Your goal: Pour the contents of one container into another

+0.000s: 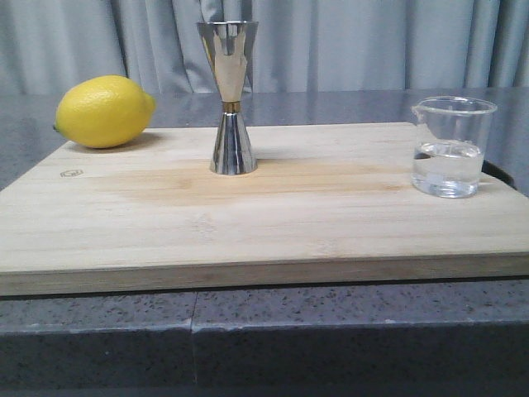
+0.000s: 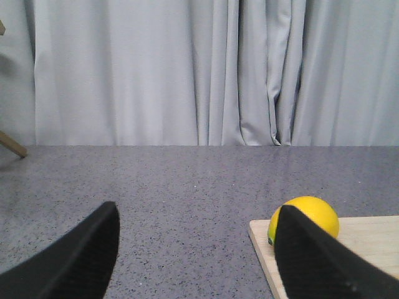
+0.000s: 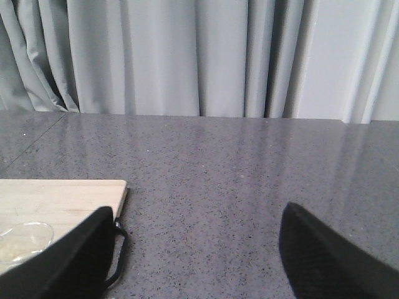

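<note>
Lemon [image 1: 104,111] on wooden board [image 1: 248,223] — grey curtain [image 1: 372,41] behind.

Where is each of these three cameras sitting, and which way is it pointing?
Front view: low before the cutting board, facing jigger, beaker, lemon; no robot parts.
Left wrist: on the left arm, facing the curtain; left gripper open, lemon beside it.
Right wrist: likewise; right gripper open, beaker nearby.
All three share the board.
</note>
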Controlling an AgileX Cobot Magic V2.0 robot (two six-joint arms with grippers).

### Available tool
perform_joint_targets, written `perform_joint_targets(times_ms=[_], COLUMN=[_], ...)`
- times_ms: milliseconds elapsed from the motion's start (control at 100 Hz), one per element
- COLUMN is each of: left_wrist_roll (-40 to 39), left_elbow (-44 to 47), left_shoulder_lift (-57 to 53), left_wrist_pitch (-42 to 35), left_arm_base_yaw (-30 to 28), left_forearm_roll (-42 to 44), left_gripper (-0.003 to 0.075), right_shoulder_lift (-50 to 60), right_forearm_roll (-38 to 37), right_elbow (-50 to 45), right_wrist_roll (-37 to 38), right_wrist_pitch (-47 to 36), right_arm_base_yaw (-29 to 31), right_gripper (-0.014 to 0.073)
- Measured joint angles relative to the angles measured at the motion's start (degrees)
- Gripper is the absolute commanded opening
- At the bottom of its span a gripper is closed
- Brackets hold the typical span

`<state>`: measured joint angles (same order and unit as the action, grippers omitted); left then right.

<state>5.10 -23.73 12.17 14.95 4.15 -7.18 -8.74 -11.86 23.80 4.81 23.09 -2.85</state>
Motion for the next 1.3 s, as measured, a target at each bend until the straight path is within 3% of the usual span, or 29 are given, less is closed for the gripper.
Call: perform_joint_targets(times_ms=[120,200,300,430,660,800,1010,1300], left_wrist_roll=[0.0,0.0,0.0,0.0,0.7,5.2,22.7,63.9], left_elbow=[0.0,0.0,0.0,-1.3,-9.7,-14.9,-18.1,-17.7], left_shoulder_lift=[0.0,0.0,0.5,2.8,11.2,17.9,27.1,39.2], left_wrist_pitch=[0.0,0.0,0.0,1.4,12.7,21.2,28.5,33.2], left_arm_base_yaw=[0.0,0.0,0.0,0.0,0.0,0.0,0.0,0.0], left_forearm_roll=[0.0,0.0,0.0,-0.1,-0.1,-2.3,-17.4,-52.2], left_gripper=[0.0477,0.0522,0.0595,0.0604,0.06,0.06,0.06,0.06], right_shoulder_lift=[0.0,0.0,0.0,-0.1,-4.4,-8.5,-13.4,-15.2], right_forearm_roll=[0.0,0.0,0.0,0.0,0.0,0.5,1.2,1.5], right_elbow=[0.0,0.0,0.0,0.3,5.9,9.1,9.8,9.9], right_wrist_roll=[0.0,0.0,0.0,0.0,0.0,0.0,0.0,0.0], right_wrist_pitch=[0.0,0.0,0.4,2.1,10.7,15.2,16.9,16.9], right_arm_base_yaw=[0.0,0.0,0.0,0.0,0.0,0.0,0.0,0.0], right_gripper=[0.0481,0.0487,0.0526,0.0575,0.0575,0.0575,0.0575,0.0575])
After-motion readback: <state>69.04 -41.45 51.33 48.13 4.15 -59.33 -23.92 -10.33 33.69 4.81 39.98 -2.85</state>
